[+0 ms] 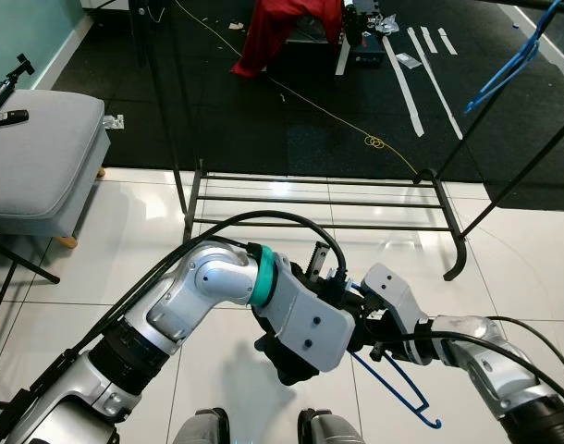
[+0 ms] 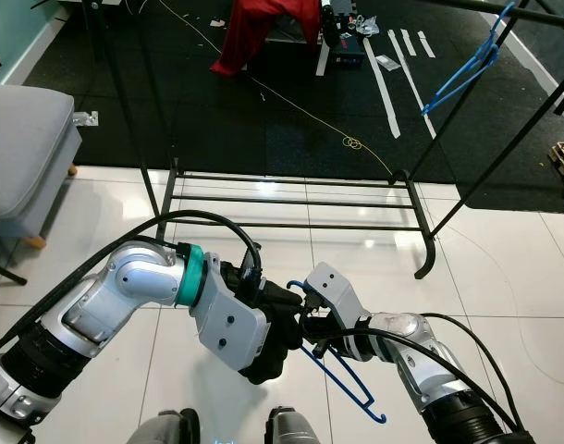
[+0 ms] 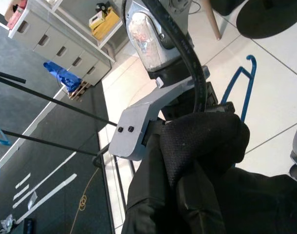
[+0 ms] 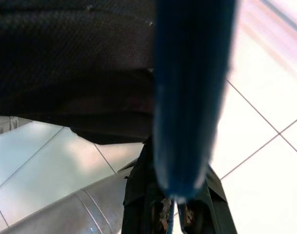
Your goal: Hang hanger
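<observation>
A blue hanger (image 1: 395, 381) hangs low in front of me over the white tiles, its hook end up between my two wrists. My right gripper (image 1: 363, 329) is shut on the hanger near its neck; in the right wrist view the blue bar (image 4: 190, 97) runs close past the camera. My left gripper (image 1: 341, 296) reaches across and meets the right one, its black fingers (image 3: 202, 141) pressed together with no gap showing. A black clothes rack (image 1: 319, 199) stands just ahead, and a second blue hanger (image 1: 504, 69) hangs at its upper right.
A grey cushioned stool (image 1: 37, 157) stands to the left. Beyond the rack lies a black mat with a red cloth (image 1: 282, 32), white tape strips and a yellow cord (image 1: 374, 141). The rack's slanted legs (image 1: 504, 185) cross the right side.
</observation>
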